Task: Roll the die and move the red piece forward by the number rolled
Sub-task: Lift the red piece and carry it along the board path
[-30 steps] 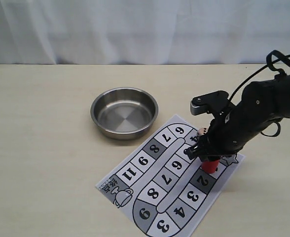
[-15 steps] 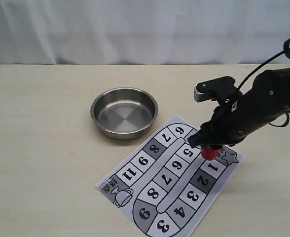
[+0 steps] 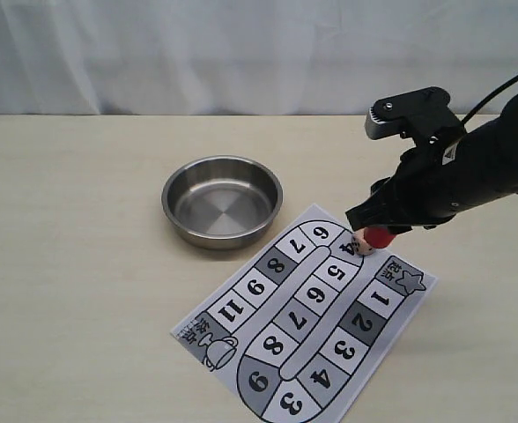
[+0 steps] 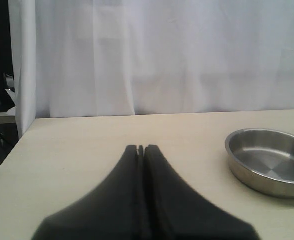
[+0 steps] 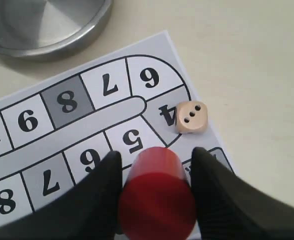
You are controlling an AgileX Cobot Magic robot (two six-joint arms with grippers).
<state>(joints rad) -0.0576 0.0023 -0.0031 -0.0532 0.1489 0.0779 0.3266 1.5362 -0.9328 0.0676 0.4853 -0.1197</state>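
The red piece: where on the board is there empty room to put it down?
Squares 1 to 3 on the board, just past the star, are bare, and so is the middle lane of 5, 6, 7. It is crowded at square 4: the die sits there, right beside the red piece held in the right gripper.

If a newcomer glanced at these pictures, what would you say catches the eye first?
The black right gripper stands out first, clamped on the small glossy red cylinder piece above the numbered paper game board. Beside it, the small beige wooden die lies by square 4, three pips up. The round steel bowl sits on the table just off the board's edge.
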